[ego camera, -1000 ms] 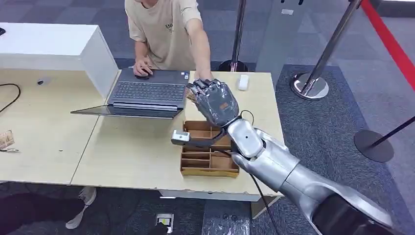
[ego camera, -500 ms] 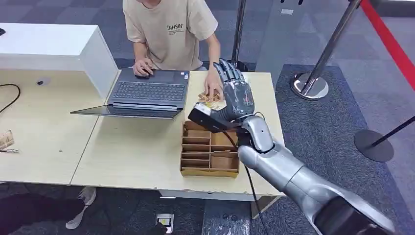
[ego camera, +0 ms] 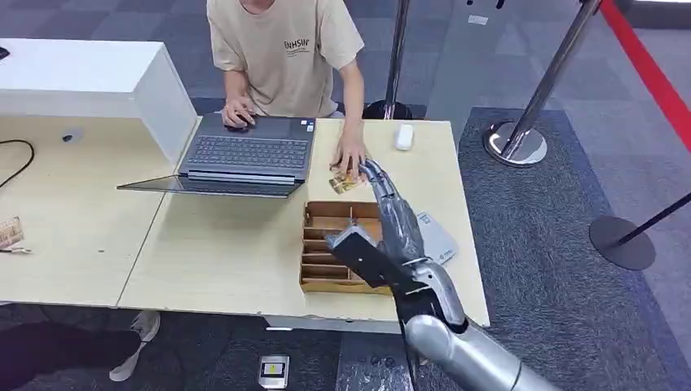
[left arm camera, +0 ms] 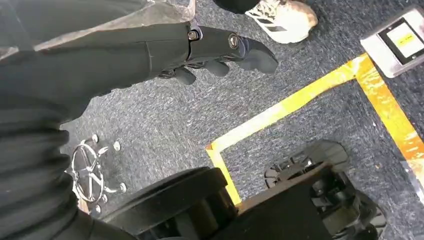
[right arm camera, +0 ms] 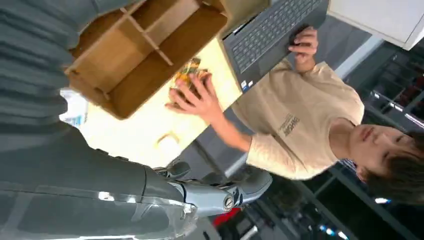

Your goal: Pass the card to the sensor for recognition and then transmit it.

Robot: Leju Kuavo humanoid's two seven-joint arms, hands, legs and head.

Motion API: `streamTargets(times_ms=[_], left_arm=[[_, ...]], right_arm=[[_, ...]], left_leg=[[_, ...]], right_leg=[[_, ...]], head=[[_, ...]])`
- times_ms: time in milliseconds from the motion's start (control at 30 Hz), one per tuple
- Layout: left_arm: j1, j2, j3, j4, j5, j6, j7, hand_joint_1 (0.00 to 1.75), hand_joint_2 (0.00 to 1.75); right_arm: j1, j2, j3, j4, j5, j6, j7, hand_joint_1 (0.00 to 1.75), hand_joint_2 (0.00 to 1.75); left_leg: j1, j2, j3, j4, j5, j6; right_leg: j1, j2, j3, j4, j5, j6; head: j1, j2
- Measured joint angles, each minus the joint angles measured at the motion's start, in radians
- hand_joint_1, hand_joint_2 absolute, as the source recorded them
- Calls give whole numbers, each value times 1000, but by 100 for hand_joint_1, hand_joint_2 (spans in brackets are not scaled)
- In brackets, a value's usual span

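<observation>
Right hand (ego camera: 393, 218) raised over the wooden divider box (ego camera: 324, 259), fingers stretched straight and a little apart, holding nothing, tips pointing toward the person across the surface (ego camera: 220, 252). Seen from the right wrist too, with those pale fingers (right arm camera: 227, 195) extended and bare. Patterned card (ego camera: 345, 182) flat on the surface just beyond the far edge of the box, pinned under the fingertips of the person's hand (ego camera: 351, 155); apart from the robot's fingertips, though near them. Same card (right arm camera: 187, 74) in the right wrist view, again under that hand (right arm camera: 198, 100). Just beside the box on its right, partly hidden behind the right hand, a grey flat device (ego camera: 437, 237). Farther back, an open laptop (ego camera: 248, 151) with the person's other hand on it, and a small white object (ego camera: 404, 136) near the far edge. Left hand (left arm camera: 215, 47) hanging low over grey carpet crossed by yellow tape (left arm camera: 300, 95), fingers loosely extended, nothing in them.
</observation>
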Motion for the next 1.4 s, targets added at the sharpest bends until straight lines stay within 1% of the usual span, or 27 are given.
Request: streamTargets(times_ms=[33,133,167,200,233,267,300,333,367,467,533,600,633,700,733,800,833,933,1033,1067,1100,1133,1233,1267,1300,1400], left_arm=[[0,0,2,0,0,0,0,0,175],[0,0,2,0,0,3,1,0,175],[0,0,2,0,0,7,5,0,175],[0,0,2,0,0,10,9,0,175],[0,0,2,0,-1,12,12,0,175],[-1,0,3,0,-2,14,15,0,175],[-2,-1,2,0,-3,15,16,0,175],[-3,-2,2,0,-4,15,18,0,175],[-4,-2,2,0,-4,15,19,0,175],[-6,-2,3,0,-6,15,22,0,175],[-8,-2,2,0,-6,15,22,0,175],[-10,-3,2,0,-7,15,22,0,175],[-10,-3,3,0,-7,15,23,0,175],[-10,-3,3,0,-8,14,23,0,175],[-11,-3,2,0,-8,14,24,0,175],[-13,-4,3,0,-8,11,24,0,175],[-13,-4,2,0,-8,11,24,0,175],[-16,-5,2,0,-9,10,25,0,175],[-20,-5,2,0,-12,8,25,0,175],[-20,-5,2,0,-14,7,25,0,175],[-21,-5,2,0,-15,6,25,0,175],[-22,-5,2,0,-15,5,25,0,175],[-24,-5,2,0,-18,3,26,0,175],[-25,-5,2,0,-18,2,26,0,175],[-25,-5,2,0,-18,2,26,0,175],[-26,-5,2,0,-19,0,26,0,175]], right_arm=[[15,-3,0,-15,27,-6,7,14,175],[48,-10,-1,-41,94,-24,20,12,175],[62,-14,-1,-51,105,-31,21,16,175],[70,-16,-1,-54,112,-35,22,28,175],[75,-17,-1,-53,120,-40,22,35,175],[81,-20,-1,-53,128,-45,22,37,175],[83,-22,-2,-53,135,-46,22,77,175],[84,-24,-1,-52,149,-45,22,112,175],[84,-25,0,-51,157,-44,22,119,175],[83,-29,1,-44,172,-37,24,122,175],[81,-32,3,-36,182,-24,29,134,175],[79,-33,3,-28,182,-21,30,131,175],[78,-34,3,-23,178,-19,30,82,175],[75,-36,5,-10,172,-17,29,86,175],[72,-37,6,-2,171,-14,29,93,175],[66,-38,11,22,158,-5,26,87,175],[64,-39,11,30,153,-4,23,82,175],[55,-40,14,61,138,-1,14,89,175],[46,-41,18,96,136,0,6,80,175],[43,-41,19,104,137,0,3,84,175],[38,-41,22,117,139,-1,-1,99,175],[35,-41,23,129,139,-2,-3,120,175],[27,-40,29,163,137,-2,-10,117,175],[23,-40,32,182,135,-2,-14,129,175],[21,-40,34,192,133,-2,-15,133,175],[15,-39,40,220,129,-2,-24,134,175]], left_leg=[[0,0,0,0,0,0],[0,0,0,0,0,0],[0,0,0,0,0,0],[0,0,0,0,0,0],[0,0,0,0,0,0],[0,0,0,0,0,0],[0,0,0,0,0,0],[0,0,0,0,0,0],[0,0,0,0,0,0],[0,0,0,0,0,0],[0,0,0,0,0,0],[0,0,0,0,0,0],[0,0,0,0,0,0],[0,0,0,0,0,0],[0,0,0,0,0,0],[0,0,0,0,0,0],[0,0,0,0,0,0],[0,0,0,0,0,0],[0,0,0,0,0,0],[0,0,0,0,0,0],[0,0,0,0,0,0],[0,0,0,0,0,0],[0,0,0,0,0,0],[0,0,0,0,0,0],[0,0,0,0,0,0],[0,0,0,0,0,0]], right_leg=[[0,0,0,0,0,0],[0,1,0,0,0,0],[0,1,0,0,0,0],[0,1,0,0,0,0],[0,1,0,0,0,0],[0,1,0,0,0,0],[0,1,0,0,0,0],[0,1,0,0,0,0],[0,1,0,0,0,0],[0,1,0,0,0,0],[0,1,0,0,0,0],[0,1,0,0,0,0],[0,1,0,0,0,0],[0,1,0,0,0,0],[0,1,0,0,0,0],[0,1,0,0,0,0],[0,1,0,0,0,0],[0,1,0,0,0,0],[0,1,0,0,0,0],[0,1,0,0,0,0],[0,1,0,0,0,0],[0,1,0,0,0,0],[0,1,0,0,0,0],[0,1,0,0,0,0],[0,1,0,0,0,0],[0,1,0,0,0,0]], head=[[0,0],[0,0],[0,0],[0,0],[0,0],[0,0],[0,0],[0,0],[-1,0],[0,0],[0,0],[0,0],[0,0],[0,0],[0,0],[0,0],[0,0],[0,0],[0,0],[0,0],[-1,0],[-1,0],[-1,0],[-1,0],[0,0],[-1,0]])
